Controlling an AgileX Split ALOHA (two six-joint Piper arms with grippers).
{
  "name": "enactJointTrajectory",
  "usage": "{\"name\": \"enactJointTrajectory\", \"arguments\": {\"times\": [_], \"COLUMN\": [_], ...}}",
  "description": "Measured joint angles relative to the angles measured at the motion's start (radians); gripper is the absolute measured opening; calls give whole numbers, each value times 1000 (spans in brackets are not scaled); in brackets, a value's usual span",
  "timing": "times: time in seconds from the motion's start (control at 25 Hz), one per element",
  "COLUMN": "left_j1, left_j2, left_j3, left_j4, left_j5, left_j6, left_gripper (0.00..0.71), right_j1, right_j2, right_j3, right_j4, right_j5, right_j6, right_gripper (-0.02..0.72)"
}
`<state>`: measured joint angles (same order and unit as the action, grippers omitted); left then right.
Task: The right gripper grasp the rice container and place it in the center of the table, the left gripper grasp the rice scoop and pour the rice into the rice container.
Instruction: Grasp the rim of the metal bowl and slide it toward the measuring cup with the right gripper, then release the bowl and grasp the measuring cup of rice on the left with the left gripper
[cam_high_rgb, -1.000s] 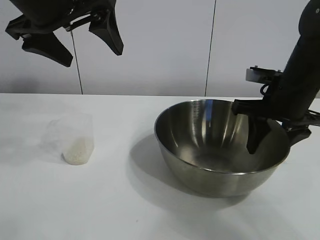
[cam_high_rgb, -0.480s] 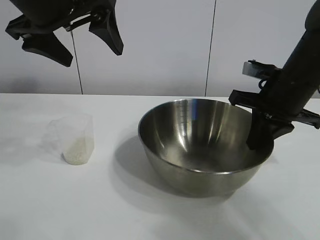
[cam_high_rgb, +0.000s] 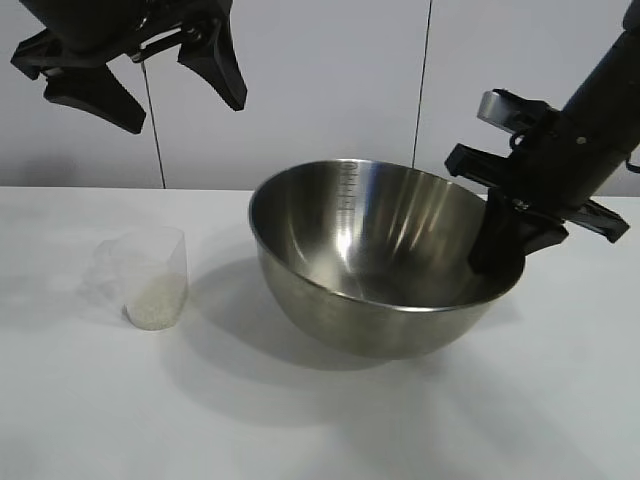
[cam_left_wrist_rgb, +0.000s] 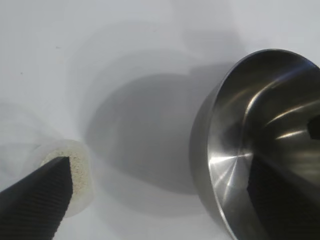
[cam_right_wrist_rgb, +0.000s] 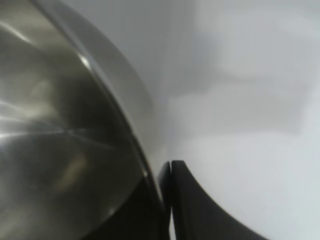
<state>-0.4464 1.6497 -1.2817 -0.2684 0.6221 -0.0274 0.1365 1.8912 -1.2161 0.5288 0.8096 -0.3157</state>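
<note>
- The tabletop (cam_high_rgb: 80, 420) is wide, white and flat. I use it as the floor for everything, so the things have room to sit apart.
- The rice container (cam_high_rgb: 380, 270) is the big shiny bowl. It is held just above the middle of the tabletop, a bit to the right in the outside view, tipped with its far-left rim up. I think it tips because I hold it by only one edge.
- My right pincer (cam_high_rgb: 497, 250) is squeezed onto the bowl's right rim, one finger inside and one outside. In the right wrist view the two fingers nearly meet around the thin metal wall. Pinching the rim is the only way to grab such a wide bowl.
- My left pincer (cam_high_rgb: 140, 85) hangs high above the left side with its fingers spread wide. It holds nothing. I keep it up there so it stays out of the bowl's way.
- The rice scoop (cam_high_rgb: 150, 277) is the small clear cup. It stands upright on the left, well apart from the bowl, so it won't get bumped.
- The rice (cam_high_rgb: 156, 303) lies in the bottom of the cup, waiting to be poured.
</note>
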Motion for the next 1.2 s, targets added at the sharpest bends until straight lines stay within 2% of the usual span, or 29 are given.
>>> {"name": "enactJointTrajectory", "arguments": {"times": [0.24, 0.44, 0.52, 0.56, 0.64, 0.72, 0.8, 0.88, 1.08, 1.2], "left_j1": [0, 0, 0, 0, 0, 0, 0, 0, 0, 0], "left_j2": [0, 0, 0, 0, 0, 0, 0, 0, 0, 0], "left_j3": [0, 0, 0, 0, 0, 0, 0, 0, 0, 0], "left_j4": [0, 0, 0, 0, 0, 0, 0, 0, 0, 0], "left_j5": [0, 1, 1, 1, 1, 1, 1, 1, 1, 1], "left_j6": [0, 0, 0, 0, 0, 0, 0, 0, 0, 0], "left_gripper": [687, 687, 687, 687, 687, 687, 687, 687, 687, 687], "right_j1": [95, 109, 109, 109, 109, 109, 109, 100, 30, -22], "right_j2": [66, 100, 100, 100, 100, 99, 92, 76, 21, -23], "right_j3": [0, 0, -5, -13, -31, -48, -63, -81, -169, -216], "right_j4": [7, 17, 19, 19, 18, 11, 6, -6, -100, -126], "right_j5": [-69, -98, -96, -91, -71, -54, -26, 6, 130, 208], "right_j6": [76, 104, 106, 106, 106, 106, 113, 123, 157, 159], "right_gripper": [11, 15, 51, 94, 213, 370, 456, 484, 486, 486]}}
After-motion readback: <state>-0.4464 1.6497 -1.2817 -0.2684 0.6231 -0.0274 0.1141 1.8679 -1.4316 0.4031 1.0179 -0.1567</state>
